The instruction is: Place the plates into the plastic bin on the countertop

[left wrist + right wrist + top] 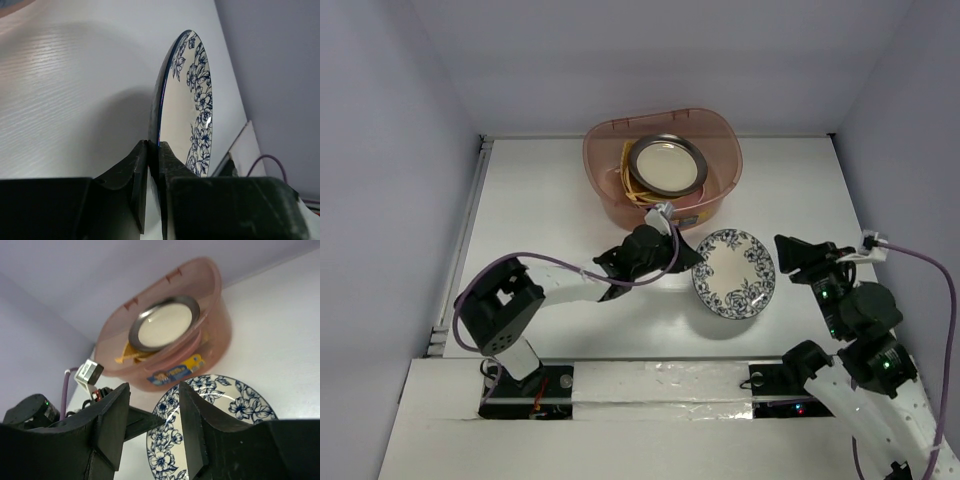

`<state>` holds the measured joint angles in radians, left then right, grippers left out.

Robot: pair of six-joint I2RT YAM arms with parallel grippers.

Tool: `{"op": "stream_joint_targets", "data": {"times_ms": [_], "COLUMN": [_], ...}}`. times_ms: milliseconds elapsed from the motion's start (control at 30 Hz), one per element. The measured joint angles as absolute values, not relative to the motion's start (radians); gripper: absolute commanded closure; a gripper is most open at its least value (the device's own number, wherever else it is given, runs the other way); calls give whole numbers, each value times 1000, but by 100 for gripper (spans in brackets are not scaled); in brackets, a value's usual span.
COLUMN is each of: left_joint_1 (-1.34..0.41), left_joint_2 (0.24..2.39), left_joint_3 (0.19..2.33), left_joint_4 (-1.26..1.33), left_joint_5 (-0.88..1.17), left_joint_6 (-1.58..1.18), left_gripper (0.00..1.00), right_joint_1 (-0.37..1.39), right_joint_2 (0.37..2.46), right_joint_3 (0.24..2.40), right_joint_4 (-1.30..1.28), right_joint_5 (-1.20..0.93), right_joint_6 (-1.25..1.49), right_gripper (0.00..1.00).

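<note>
The blue-and-white floral plate (733, 273) is in front of the plastic bin (595, 150) on the white countertop (540, 200). My left gripper (691, 259) is shut on its left rim; the left wrist view shows the plate (192, 100) edge-on between the left gripper's (154, 146) jaws. My right gripper (786, 254) stands open just right of the plate, not touching it. In the right wrist view the right gripper (155, 405) frames the plate (225, 400) and bin (215, 335). A metal-rimmed plate (665, 165) lies in the bin over an orange-tan one (628, 185).
Pale walls close in the countertop at the back and on both sides. The bin stands against the back wall, with a yellow-and-blue label (177, 371) on its near side. The left arm's purple cable (570, 268) loops over the left half.
</note>
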<state>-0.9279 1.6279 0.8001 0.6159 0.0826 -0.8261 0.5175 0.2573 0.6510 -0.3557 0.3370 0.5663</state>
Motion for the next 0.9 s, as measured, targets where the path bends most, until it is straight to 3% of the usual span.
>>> {"op": "stream_joint_targets", "data": {"times_ms": [267, 433, 700, 900], "left_joint_1": [-785, -625, -400, -330], "left_joint_2": [1497, 1478, 1618, 1796], "left_joint_3": [813, 949, 1240, 1359], "left_joint_4": [595, 502, 465, 410], "left_joint_5": [191, 202, 217, 223], "left_joint_6": [-820, -781, -763, -749], "left_gripper": [100, 100, 100, 100], "right_joint_1": [517, 517, 517, 517], "right_joint_2": [177, 197, 283, 326], "right_joint_3": [694, 693, 693, 693], "right_joint_4": [-367, -376, -377, -371], "right_joint_5": [402, 404, 377, 346], "right_joint_6": [570, 564, 546, 543], "right_gripper": [50, 50, 50, 50]}}
